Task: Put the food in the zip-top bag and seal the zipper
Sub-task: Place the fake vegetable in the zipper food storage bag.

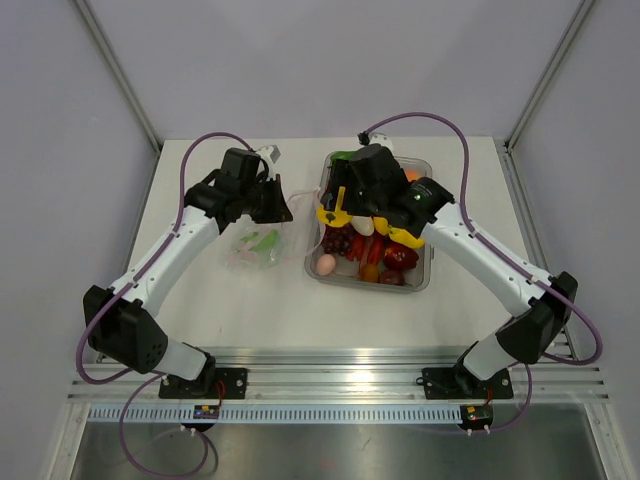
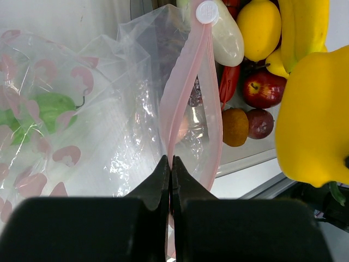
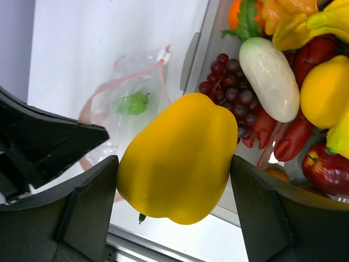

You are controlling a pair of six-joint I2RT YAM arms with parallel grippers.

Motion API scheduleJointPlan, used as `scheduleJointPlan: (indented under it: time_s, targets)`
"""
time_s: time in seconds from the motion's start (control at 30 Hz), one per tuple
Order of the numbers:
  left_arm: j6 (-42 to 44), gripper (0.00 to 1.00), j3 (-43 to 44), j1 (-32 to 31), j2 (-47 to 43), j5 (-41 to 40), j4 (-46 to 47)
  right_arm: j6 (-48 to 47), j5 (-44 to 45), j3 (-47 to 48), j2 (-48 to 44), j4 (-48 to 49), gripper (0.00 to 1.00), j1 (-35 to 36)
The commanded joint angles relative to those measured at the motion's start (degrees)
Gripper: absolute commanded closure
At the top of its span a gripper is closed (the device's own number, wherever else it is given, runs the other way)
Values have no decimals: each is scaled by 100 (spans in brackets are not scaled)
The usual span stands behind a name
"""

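Observation:
The clear zip-top bag [image 1: 262, 244] lies left of the grey tray [image 1: 425, 272], with a green toy [image 2: 52, 109] inside. My left gripper [image 2: 171, 161] is shut on the bag's pink zipper strip [image 2: 185, 82] and holds the mouth up and open. My right gripper [image 3: 174, 180] is shut on a yellow toy pepper [image 3: 180, 155], held above the tray's left edge next to the bag mouth. The pepper also shows in the left wrist view [image 2: 313, 117] and the top view [image 1: 333, 214]. The bag shows below it in the right wrist view [image 3: 128, 103].
The tray holds more toy food: purple grapes [image 3: 232, 82], a white vegetable [image 3: 270, 79], a lemon [image 3: 324, 93], a red apple [image 3: 327, 169], a red chilli [image 2: 229, 82] and a pink egg [image 1: 325, 264]. A metal rail [image 1: 340, 385] runs along the near edge.

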Motion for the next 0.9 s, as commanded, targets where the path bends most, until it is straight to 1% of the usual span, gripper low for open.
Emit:
scheduleJointPlan:
  time_s: [0.0,0.13,0.3,0.4,0.43,0.47,0.53,0.67,0.87]
  targets:
    - [32,100,53,15,-12,184,189,-9,-305,427,124,289,47,132]
    - [15,100,123,15,-12,263,206,-9,-551,595,423,394,47,219]
    - [-3,100,238,15,-4,298,163,61,-745,455,757,596,46,272]
    - [-55,100,282,15,-4,421,180,79,-807,367,907,641,44,273]
    - [-64,100,325,15,-4,430,180,70,-824,375,933,632,39,272]
    - [-73,100,343,15,-4,474,189,70,-807,393,994,606,24,272]
    - [-108,100,413,15,5,492,189,44,-807,463,1039,501,7,273]
    - [-161,100,466,15,14,623,233,-26,-667,481,960,447,2,281]
    - [-214,100,458,15,32,633,259,-44,-447,358,689,368,2,272]
